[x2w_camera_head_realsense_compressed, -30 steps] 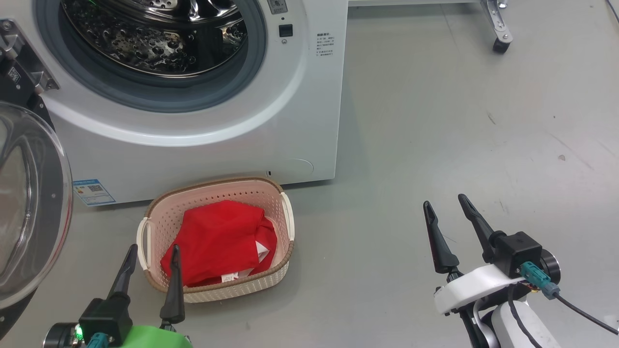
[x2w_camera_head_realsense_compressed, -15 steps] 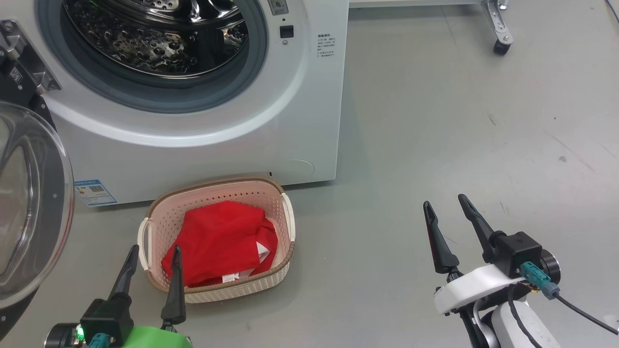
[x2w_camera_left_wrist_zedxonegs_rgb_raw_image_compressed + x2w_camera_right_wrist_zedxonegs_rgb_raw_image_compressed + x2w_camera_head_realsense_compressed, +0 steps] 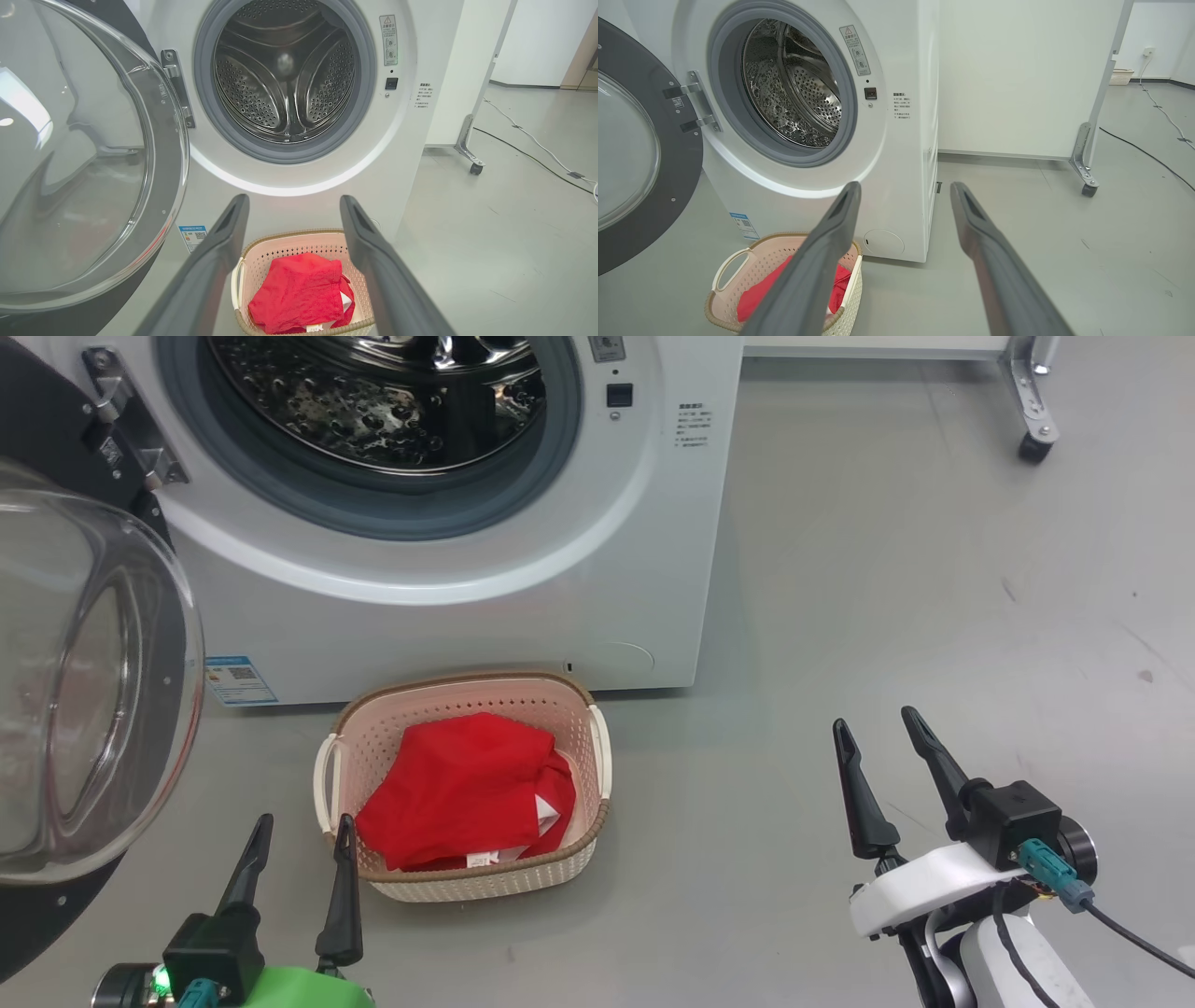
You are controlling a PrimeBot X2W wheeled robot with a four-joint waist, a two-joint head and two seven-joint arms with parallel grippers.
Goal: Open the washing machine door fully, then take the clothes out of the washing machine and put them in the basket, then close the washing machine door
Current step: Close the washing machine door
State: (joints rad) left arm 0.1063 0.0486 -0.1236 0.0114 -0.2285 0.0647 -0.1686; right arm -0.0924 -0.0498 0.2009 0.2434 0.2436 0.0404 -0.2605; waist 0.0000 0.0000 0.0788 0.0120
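The white washing machine (image 3: 523, 569) stands with its door (image 3: 84, 691) swung wide to the left, and the steel drum (image 3: 285, 79) looks bare inside. On the floor in front sits the cream basket (image 3: 579, 709) holding the red clothes (image 3: 462, 789). My left gripper (image 3: 301, 821) is open, low beside the basket's near left corner, holding nothing. Well to the right over bare floor, my right gripper (image 3: 876, 728) is open too. From the wrist views I see the basket (image 3: 261, 261), the clothes (image 3: 299, 294), the door (image 3: 640, 154) and the basket (image 3: 738, 261) again.
A white panel on a metal leg with a castor (image 3: 1032, 448) stands right of the machine. A cable (image 3: 537, 149) runs across the grey floor further right. The open door (image 3: 88, 158) bulges out at my left side.
The whole head view has shifted right and turned a little, so the camera moved. Both grippers stay open in the same pose; basket and clothes have not moved.
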